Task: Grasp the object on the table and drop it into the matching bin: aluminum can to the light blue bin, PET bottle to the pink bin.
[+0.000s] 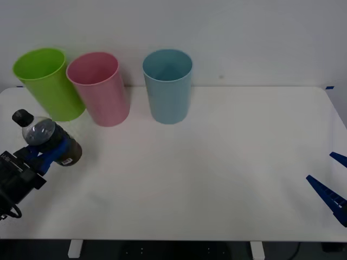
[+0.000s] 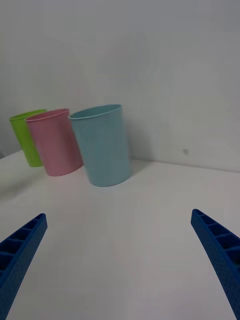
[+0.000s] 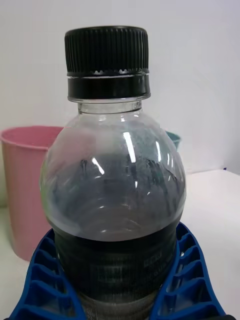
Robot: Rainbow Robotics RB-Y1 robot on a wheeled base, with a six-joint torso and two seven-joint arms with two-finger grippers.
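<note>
The PET bottle [image 1: 44, 136], clear with a black cap and a dark lower body, is held at the table's left edge in front of the bins. My left gripper [image 1: 54, 152] is shut on its dark lower body, and the blue fingers [image 3: 47, 280] wrap both sides of the bottle [image 3: 112, 190]. The pink bin [image 1: 99, 88] stands behind and to the right of the bottle, with the light blue bin [image 1: 168, 85] further right. My right gripper [image 1: 332, 181] rests open at the table's right edge, its fingers [image 2: 20, 250] wide apart.
A lime green bin [image 1: 47, 83] stands leftmost, touching the pink bin [image 2: 54, 141]. The light blue bin [image 2: 101, 144] is nearest the right wrist camera. The white table [image 1: 217, 162] lies bare from the middle to the right edge. A white wall stands behind the bins.
</note>
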